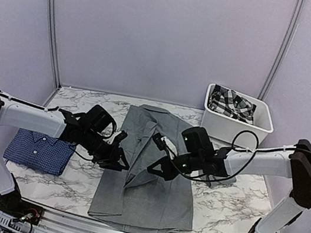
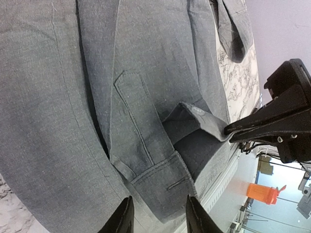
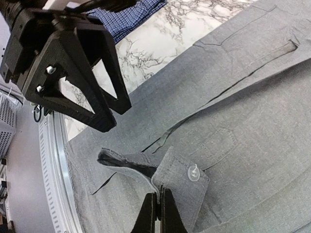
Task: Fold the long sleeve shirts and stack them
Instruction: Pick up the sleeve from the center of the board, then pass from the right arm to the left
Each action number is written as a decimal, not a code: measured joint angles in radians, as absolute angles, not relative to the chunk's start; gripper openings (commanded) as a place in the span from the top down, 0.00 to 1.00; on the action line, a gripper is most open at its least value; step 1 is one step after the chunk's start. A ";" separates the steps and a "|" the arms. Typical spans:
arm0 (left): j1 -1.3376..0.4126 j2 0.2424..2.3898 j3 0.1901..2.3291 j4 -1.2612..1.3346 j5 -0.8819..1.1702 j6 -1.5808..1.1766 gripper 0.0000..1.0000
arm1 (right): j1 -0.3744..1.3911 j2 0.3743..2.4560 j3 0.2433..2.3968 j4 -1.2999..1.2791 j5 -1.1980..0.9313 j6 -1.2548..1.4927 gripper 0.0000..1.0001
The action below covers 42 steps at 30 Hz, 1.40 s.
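Marble table [image 1: 230, 207] held the grey shirt [image 1: 153, 200], six o'clock.
Right gripper [image 3: 159, 208] clamped its cuff [image 3: 187, 179], seemingly for folding; left gripper [image 2: 158, 218] gaped.

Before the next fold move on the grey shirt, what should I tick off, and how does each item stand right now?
1. Right gripper shut on the sleeve cuff: ok.
2. Cuff raised off the grey shirt body: ok.
3. Left gripper open above the cloth, holding nothing: ok.
4. Gap between the two grippers: ok.
5. Folded blue shirt lying apart, left of the grey one: ok.
6. Pinch catches one layer only: cannot tell.
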State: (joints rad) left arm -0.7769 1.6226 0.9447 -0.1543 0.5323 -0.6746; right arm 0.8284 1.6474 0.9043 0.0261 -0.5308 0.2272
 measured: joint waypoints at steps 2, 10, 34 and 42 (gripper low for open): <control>-0.777 1.623 0.935 -0.154 0.551 -0.687 0.58 | 0.852 1.633 0.886 0.017 -0.521 0.210 1.00; -0.777 1.623 0.877 -0.154 0.608 -0.731 0.56 | 0.894 1.604 0.812 -0.052 -0.465 0.169 1.00; -0.659 1.542 0.752 0.138 0.716 -1.182 0.37 | 0.813 1.631 1.098 -0.083 -0.439 0.262 1.00; -0.661 1.521 1.015 -0.061 0.688 -0.832 0.38 | 0.844 1.633 1.096 -0.083 -0.444 0.254 1.00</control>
State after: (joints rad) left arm -0.6605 1.5211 1.0153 -0.0608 0.6880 -0.8318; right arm 0.8436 1.6325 1.0962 -0.0830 -0.4442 0.2539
